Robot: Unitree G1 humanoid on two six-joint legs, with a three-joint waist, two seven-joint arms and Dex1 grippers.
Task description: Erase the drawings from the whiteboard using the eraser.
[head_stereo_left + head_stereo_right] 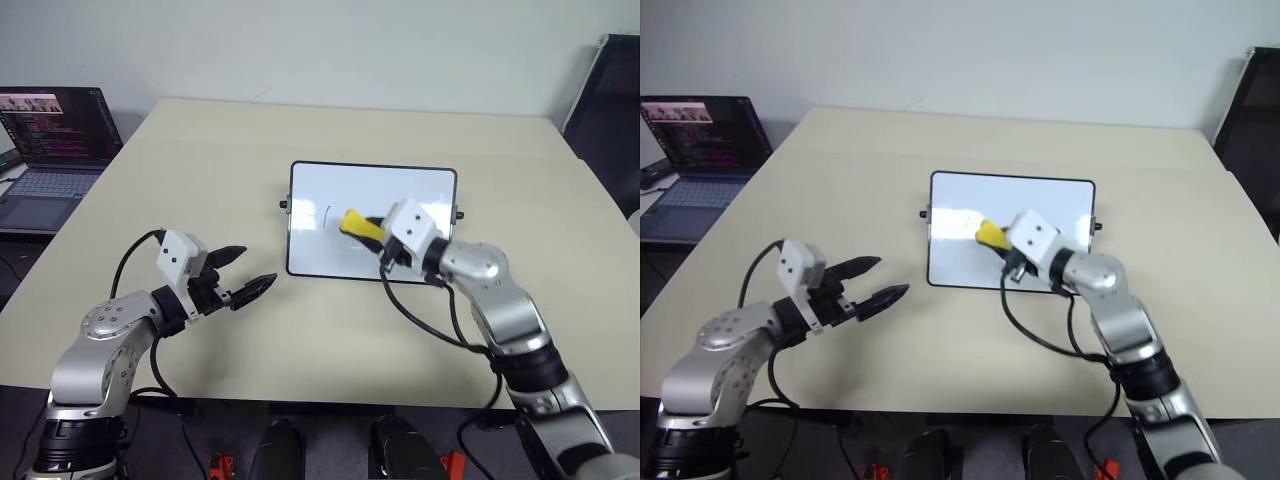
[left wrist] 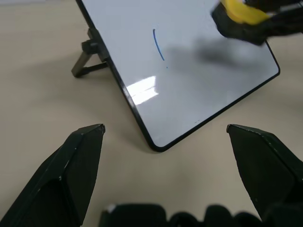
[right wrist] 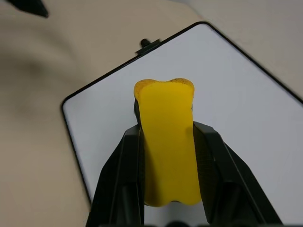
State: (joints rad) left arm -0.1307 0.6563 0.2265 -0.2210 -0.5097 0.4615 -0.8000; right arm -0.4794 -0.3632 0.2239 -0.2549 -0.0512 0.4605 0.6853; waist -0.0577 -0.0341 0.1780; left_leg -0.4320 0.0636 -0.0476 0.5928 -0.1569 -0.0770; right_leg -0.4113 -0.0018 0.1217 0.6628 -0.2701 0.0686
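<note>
Whiteboard propped up at a tilt on the beige desk, near its middle, with small black knobs at both short sides. One thin blue stroke of the drawings shows on the white surface, toward the board's left half, beside the yellow eraser. The right gripper holds its jaws clenched on the eraser, one black finger on each long side of the block; the eraser is over the central part of the whiteboard, though contact with the surface cannot be told. The left gripper hovers over bare desk just off the board's near left corner, jaws spread apart and holding nothing, its tips pointing toward the board. A laptop with a lit screen stands off the desk's far left edge.
</note>
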